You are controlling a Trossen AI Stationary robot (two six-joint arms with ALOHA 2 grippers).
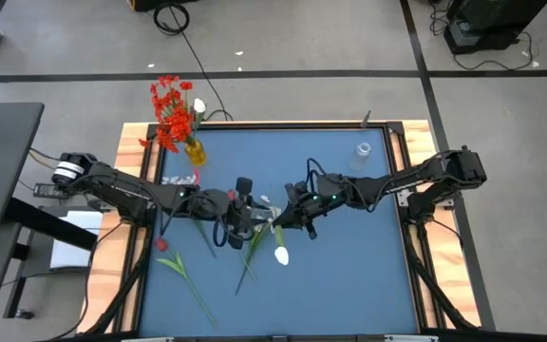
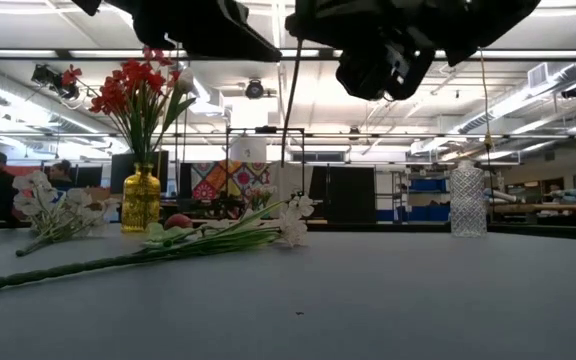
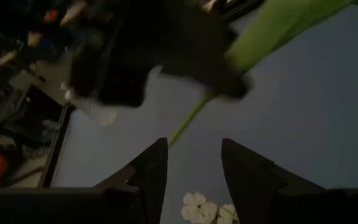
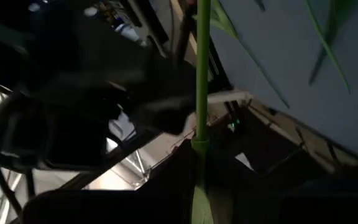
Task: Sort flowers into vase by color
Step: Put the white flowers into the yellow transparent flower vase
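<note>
My right gripper (image 1: 297, 217) hovers over the table's middle, shut on a white-bloomed flower (image 1: 280, 255) by its green stem. My left gripper (image 1: 248, 217) is open close beside it. In the left wrist view the held stem (image 3: 188, 121) ends just ahead of the gap between my left fingers (image 3: 191, 155); I cannot tell if it touches them. In the low view both grippers (image 2: 218, 30) (image 2: 393, 55) are high above the table. A yellow vase (image 1: 195, 150) stands at the far left with red flowers (image 1: 171, 114) in it. A clear vase (image 1: 363, 154) stands at the far right. My right gripper pinches the flower's green stem (image 4: 199, 134) between its two fingers. The stem hangs down from the fingertips, crosswise to the fingers. In the high view the white bloom lies toward the table's near side of the gripper.
More flowers lie on the blue table: a red-bloomed one (image 1: 162, 244) with a long stem near the left edge, white blossoms (image 1: 176, 179) by the yellow vase, and stems with small white blossoms (image 2: 290, 228) under the grippers. The table's right half (image 1: 368, 256) is mostly bare blue surface.
</note>
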